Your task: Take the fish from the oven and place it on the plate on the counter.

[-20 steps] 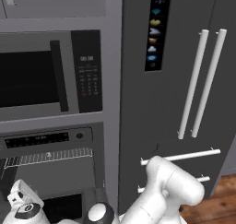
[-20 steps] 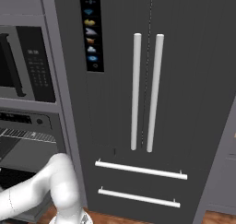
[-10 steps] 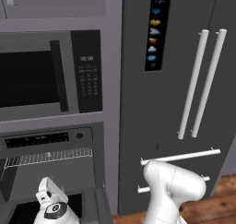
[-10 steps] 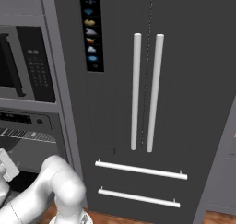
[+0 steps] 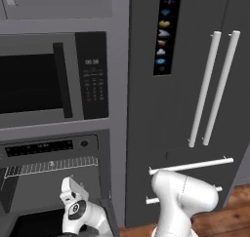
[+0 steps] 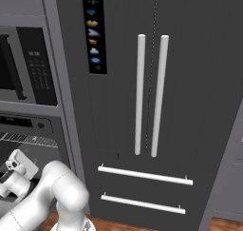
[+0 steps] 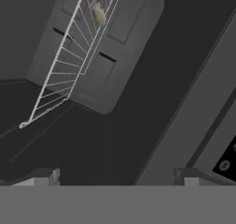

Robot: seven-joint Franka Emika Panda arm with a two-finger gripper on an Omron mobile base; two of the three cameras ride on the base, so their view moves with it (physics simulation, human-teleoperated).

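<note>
Oven (image 5: pixel 49 182): grey built-in unit below the microwave (image 5: pixel 44 80), door down, black control strip with 1 knob, wire rack (image 5: pixel 49 167) showing at the top of the cavity.

Fish (image 7: pixel 98 14): small, pale beige, lying on the wire rack (image 7: pixel 69 61) inside the oven, near the top edge of the hand view; touched by nothing.

End effector (image 7: pixel 115 174): fingers spread wide, nothing between them, well apart from the fish. 2 fingertips (image 7: pixel 44 176) stand at the bottom of the hand view.

Arm: white, wrist (image 5: pixel 73 209) low before the open oven cavity; whether it reaches inside is hard to tell.

Refrigerator (image 6: pixel 152 97): dark, 2 vertical handles, 2 drawer bars, right of the oven.
</note>
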